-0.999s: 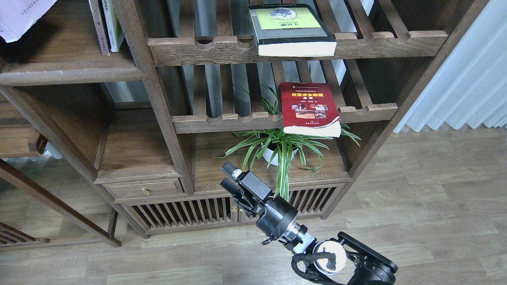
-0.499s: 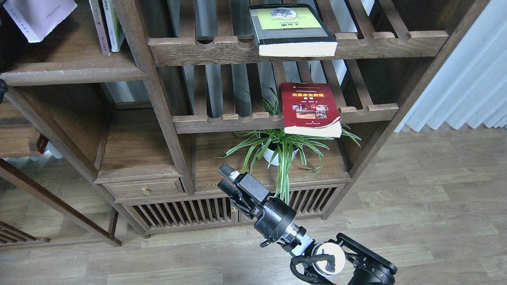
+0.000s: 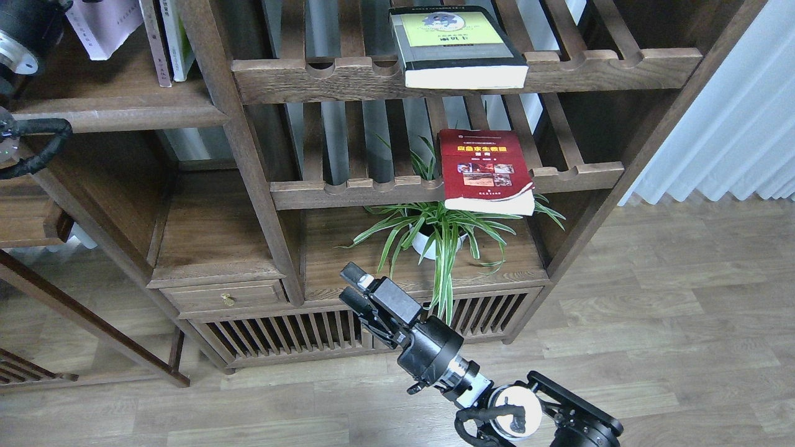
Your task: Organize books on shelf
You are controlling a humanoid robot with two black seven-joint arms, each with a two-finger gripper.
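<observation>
- at the top left corner, the pale lavender paperback (image 3: 102, 28) has swung across from the far edge of the frame over the last second and now hangs tilted just left of the two thin standing books (image 3: 166, 38), over the solid dark shelf (image 3: 118, 115).
- my left arm (image 3: 22, 37) has pushed into view with it; only its thick wrist and a looped cable show, and the left gripper itself is out of the picture, so i cannot tell how it holds the book, only judge that it does.
- the book's lower corner is still above the plank, not resting on it, so i judge this to be the placing step, mid-way: it needs turning upright and setting beside the standing pair.
- lower down, the right gripper (image 3: 351, 287) has eased slightly down and left, its two fingers wide apart with nothing between them, hovering in front of the low cabinet near the spider plant (image 3: 435, 233).
- the black book with the yellow-green panel (image 3: 456, 46) lies flat on the upper slatted rack (image 3: 298, 77), unmoved.
- the red paperback (image 3: 484, 171) lies flat on the lower slatted rack (image 3: 348, 192), overhanging its front rail, also unmoved.
- so one book is nearly home and two are left.
</observation>
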